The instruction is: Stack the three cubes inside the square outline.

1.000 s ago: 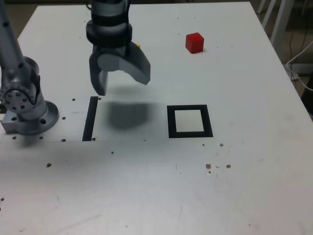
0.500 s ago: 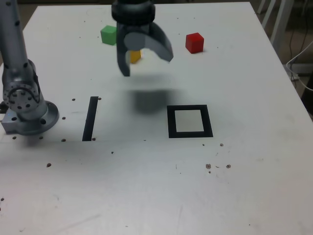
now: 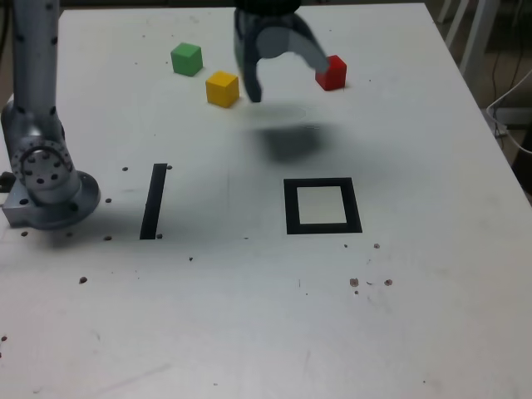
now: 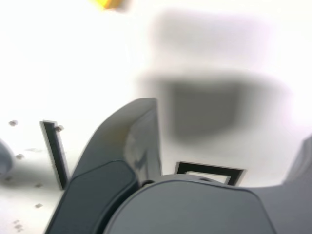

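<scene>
Gripper (image 3: 283, 79) hanging over the table's (image 3: 432, 332) far half w/ jaws spread wide, holding nothing. Red cube (image 3: 332, 72) sitting just beside it on the exterior view's right, partly behind one finger; yellow cube (image 3: 222, 88) close on the left, green cube (image 3: 187, 59) farther left. Square outline (image 3: 322, 206) lying nearer the camera, white centre bare. Black strip (image 3: 154, 200) sitting near the arm base (image 3: 46, 179). No readable writing. Near half of the tabletop showing only small specks (image 3: 370, 283).
</scene>
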